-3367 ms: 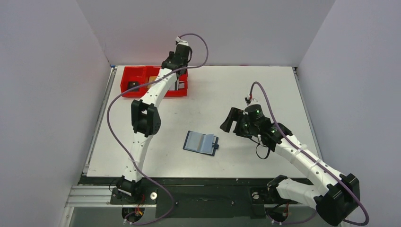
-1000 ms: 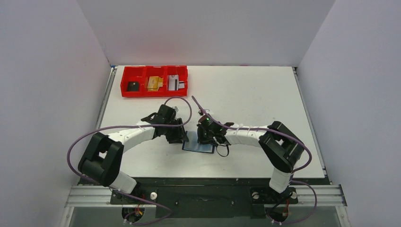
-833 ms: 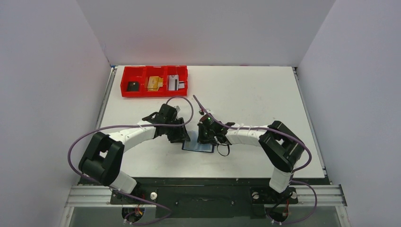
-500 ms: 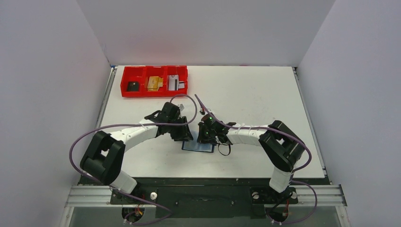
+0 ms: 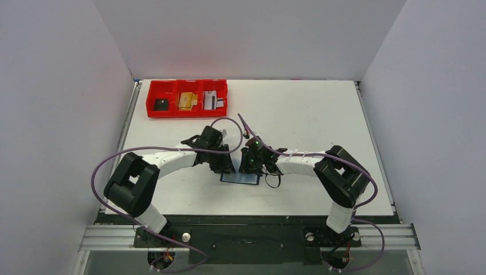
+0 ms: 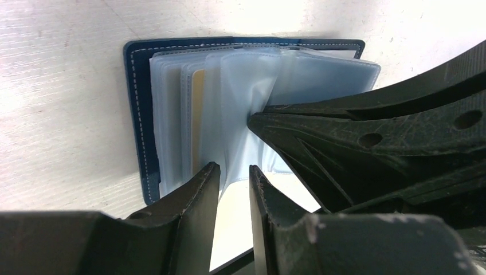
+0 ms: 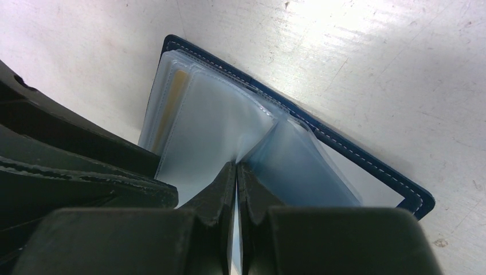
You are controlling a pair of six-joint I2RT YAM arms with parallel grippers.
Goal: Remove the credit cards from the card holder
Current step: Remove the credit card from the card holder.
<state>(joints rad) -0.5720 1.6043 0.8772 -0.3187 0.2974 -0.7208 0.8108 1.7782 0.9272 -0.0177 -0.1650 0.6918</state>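
Note:
The navy card holder [image 5: 240, 177] lies open on the table, its clear sleeves fanned up [image 6: 240, 86]. A tan-gold credit card [image 6: 198, 117] sits in a left-hand sleeve and also shows in the right wrist view [image 7: 172, 94]. My left gripper [image 6: 235, 171] is at the holder's left edge. Its jaws stand a narrow gap apart, with the edge of one clear sleeve hanging between them, not pinched. My right gripper [image 7: 236, 167] is shut, tips pressed into the fold between the sleeves. A black card [image 5: 161, 105], a gold card [image 5: 186, 101] and a silvery card [image 5: 213, 101] lie in the tray.
The red three-compartment tray [image 5: 150, 112] stands at the table's far left. Both arms reach in low from either side, so the two grippers [image 5: 224, 165] [image 5: 249, 166] crowd together over the holder.
The left gripper has come from the tray to the holder's left edge while its jaws narrowed around a sleeve. The right gripper has closed on the fold.

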